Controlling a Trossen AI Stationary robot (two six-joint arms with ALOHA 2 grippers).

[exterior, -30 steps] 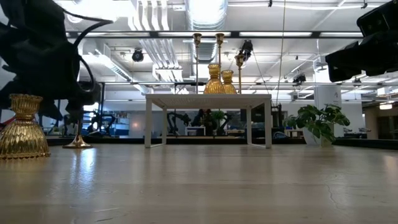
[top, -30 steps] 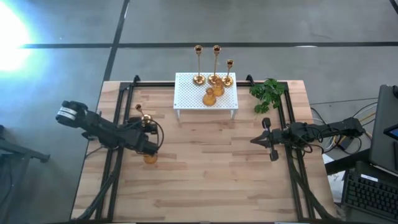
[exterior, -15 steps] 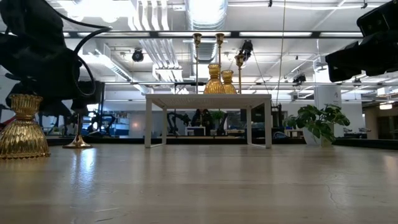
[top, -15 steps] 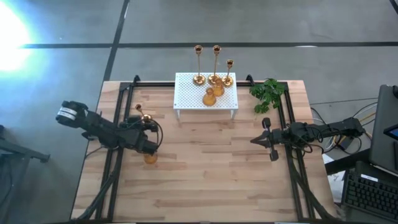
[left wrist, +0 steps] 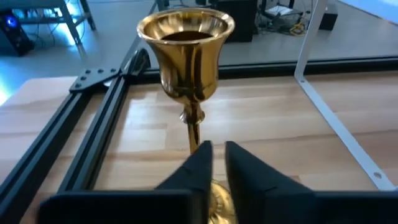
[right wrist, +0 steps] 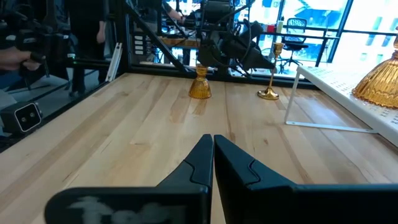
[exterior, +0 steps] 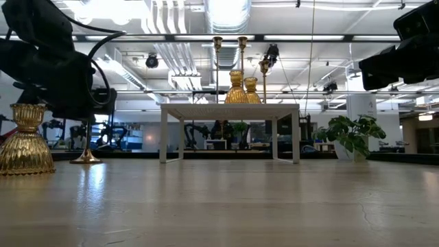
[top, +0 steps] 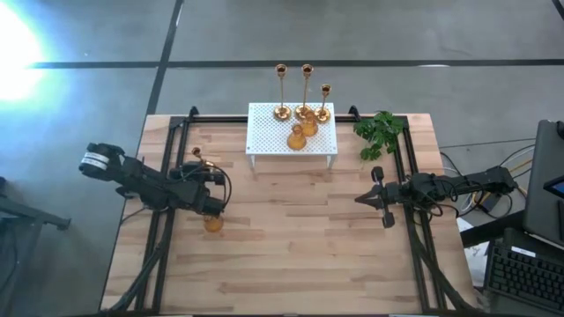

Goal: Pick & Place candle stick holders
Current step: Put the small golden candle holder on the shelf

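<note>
A tall gold candle stick holder (left wrist: 186,56), with a cup top, a thin stem and a round base, stands on the table's left part (top: 201,159). My left gripper (left wrist: 217,155) is nearly shut in front of its stem. A squat gold holder (top: 212,223) stands just nearer (exterior: 26,140). Several more gold holders (top: 300,114) stand on the white perforated stand (top: 264,132) at the far middle. My right gripper (top: 361,198) hangs shut and level over the table's right part, holding nothing (right wrist: 213,146). The tall holder's thin stem (left wrist: 195,142) passes behind my left gripper's left finger, not between its two fingers. One fingertip (left wrist: 202,155) hides part of the stem. The fingers come from the table's near side, slanting slightly down, across the stem. The holder stands upright, its base on the table.
A green leafy sprig (top: 379,134) lies at the far right. Black frame rails (top: 166,176) run along the table's left and right sides. Bare wood lies between the two arms (top: 291,229). A monitor and a keyboard (top: 529,273) sit off the table's right edge.
My left gripper has stayed in place beside the tall holder, turned at the wrist, and nearly closed its fingers, with the stem not between them. The holder stands where it stood.
</note>
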